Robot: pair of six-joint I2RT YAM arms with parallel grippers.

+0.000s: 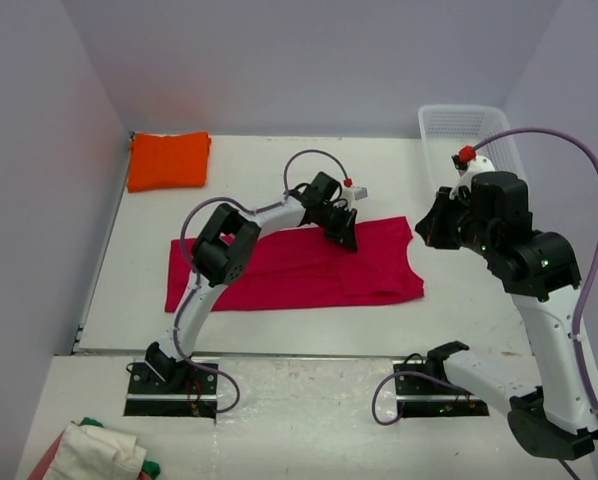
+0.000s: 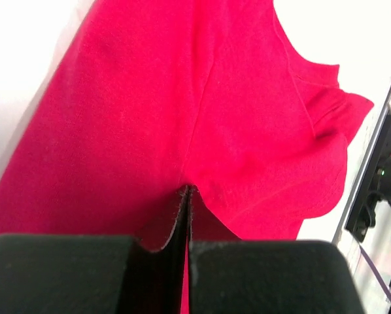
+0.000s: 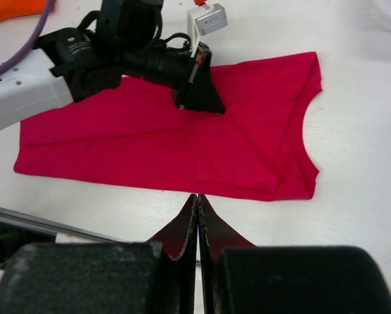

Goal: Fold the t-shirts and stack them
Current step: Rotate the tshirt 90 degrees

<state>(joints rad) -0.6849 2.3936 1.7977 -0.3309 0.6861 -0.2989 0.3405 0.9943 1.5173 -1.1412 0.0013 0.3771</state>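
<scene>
Table (image 1: 279,170), white, filling the middle of the top view between pale walls. Across its centre, crimson t-shirt (image 1: 289,275), laid flat as a long band, hem at the left, scooped neckline at the right end, a fold line running along its length. Toward the upper right corner, white slatted basket (image 1: 459,125), close against the back wall. At the upper left, orange t-shirt (image 1: 167,160), folded into a neat rectangle, well apart from the crimson one. At the lower left edge, heap of pale cloth (image 1: 99,452) beside the arm bases, off the main tabletop. Down on the upper edge of the crimson t-shirt, right of centre, left gripper (image 1: 347,238): fingers pressed flat together, tip touching the cloth, a thin strip of crimson fabric visible between them in the left wrist view. Just right of the neckline, right gripper (image 1: 424,230), raised clear of the cloth, fingers likewise pressed together but with nothing between.
</scene>
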